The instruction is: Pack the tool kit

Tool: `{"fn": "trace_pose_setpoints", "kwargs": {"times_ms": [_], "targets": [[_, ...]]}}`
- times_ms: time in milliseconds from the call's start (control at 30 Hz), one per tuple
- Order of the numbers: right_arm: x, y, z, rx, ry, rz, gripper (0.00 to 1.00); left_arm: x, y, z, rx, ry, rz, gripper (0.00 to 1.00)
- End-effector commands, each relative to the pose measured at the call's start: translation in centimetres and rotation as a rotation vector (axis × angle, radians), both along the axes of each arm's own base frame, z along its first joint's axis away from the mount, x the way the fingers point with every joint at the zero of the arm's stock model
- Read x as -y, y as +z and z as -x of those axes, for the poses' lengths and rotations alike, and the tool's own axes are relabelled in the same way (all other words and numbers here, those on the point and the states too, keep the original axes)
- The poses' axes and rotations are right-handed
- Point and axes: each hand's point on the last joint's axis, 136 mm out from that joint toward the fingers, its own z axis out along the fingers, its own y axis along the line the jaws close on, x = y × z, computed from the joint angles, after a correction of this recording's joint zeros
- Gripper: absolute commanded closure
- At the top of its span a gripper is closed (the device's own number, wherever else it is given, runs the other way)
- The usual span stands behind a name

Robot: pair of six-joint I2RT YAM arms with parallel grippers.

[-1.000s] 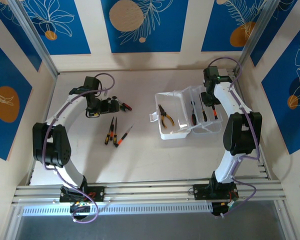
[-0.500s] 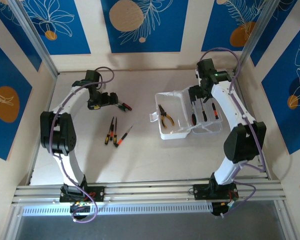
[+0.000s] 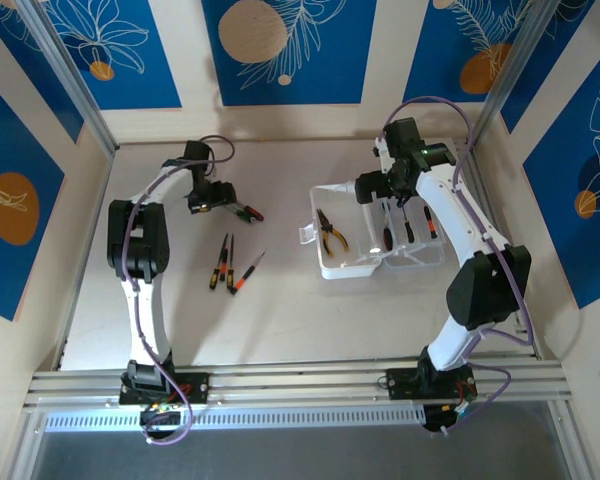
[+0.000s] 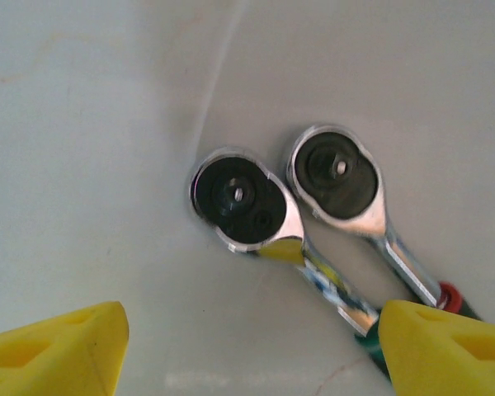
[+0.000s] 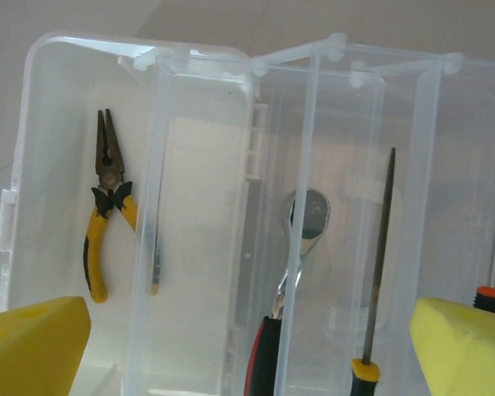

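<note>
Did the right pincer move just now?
Yes. The right pincer slid left over the case, from above its right half toward the half holding the pliers.

The top camera looks down from behind the near edge over the whole table (image 3: 280, 320). The left wrist camera faces two ratchet heads (image 4: 239, 198) from close above. The right wrist camera looks closely into the open case (image 5: 33, 91), which the top view shares.
</note>
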Motion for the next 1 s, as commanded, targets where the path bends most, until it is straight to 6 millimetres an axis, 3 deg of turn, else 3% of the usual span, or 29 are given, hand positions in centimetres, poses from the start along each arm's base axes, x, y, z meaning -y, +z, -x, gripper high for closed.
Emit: {"fn": "trace_pose_setpoints", "kwargs": {"times_ms": [0,200,667,967], "targets": [[-1.2,0.4,-0.2,0.005,0.02,-0.048,0.01,-0.5,-0.6,-1.3,-0.001,0.029,-0.015,0.23],[-1.1,0.4,-0.3,0.007,0.02,-0.048,0.01,-1.7,-2.9,0.3,-0.084,0.033,-0.089,0.35],[-0.8,0.1,0.1,0.005,0.012,-0.07,0.01,-2.9,-4.4,2.5,-0.141,0.02,-0.127,0.67],[-0.5,0.0,0.4,0.003,0.004,-0.088,0.01,-3.5,-4.8,3.3,-0.174,-0.012,-0.152,0.75]]}}
